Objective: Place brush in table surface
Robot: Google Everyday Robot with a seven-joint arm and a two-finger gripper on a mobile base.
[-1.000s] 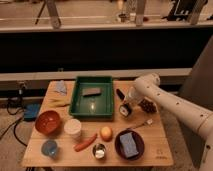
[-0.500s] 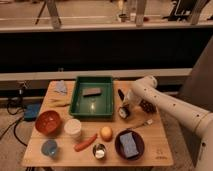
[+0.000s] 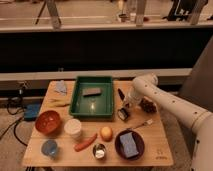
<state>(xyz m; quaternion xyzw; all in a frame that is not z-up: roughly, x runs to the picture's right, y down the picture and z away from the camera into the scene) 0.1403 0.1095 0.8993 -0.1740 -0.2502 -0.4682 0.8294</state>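
Note:
The brush lies or hangs at the right of the green tray, over the light tan table surface (image 3: 155, 145). Its slim black handle (image 3: 120, 93) points to the back and its small round head (image 3: 123, 114) with pale bristles sits low by the tabletop. My gripper (image 3: 128, 103) is at the end of the white arm that comes in from the right, right at the brush's middle and touching or nearly touching it. I cannot tell whether the head rests on the wood.
The green tray (image 3: 80, 102) holds a dark grey block (image 3: 92, 92). A silver fork (image 3: 142, 124) and a brown lump (image 3: 148, 105) lie near the gripper. In front are an orange ball (image 3: 106, 133), a carrot (image 3: 85, 142), a dark plate (image 3: 119, 146) with a blue sponge, cups and a red bowl (image 3: 48, 122).
The gripper and the brush have moved slightly down. Everything else has stayed still.

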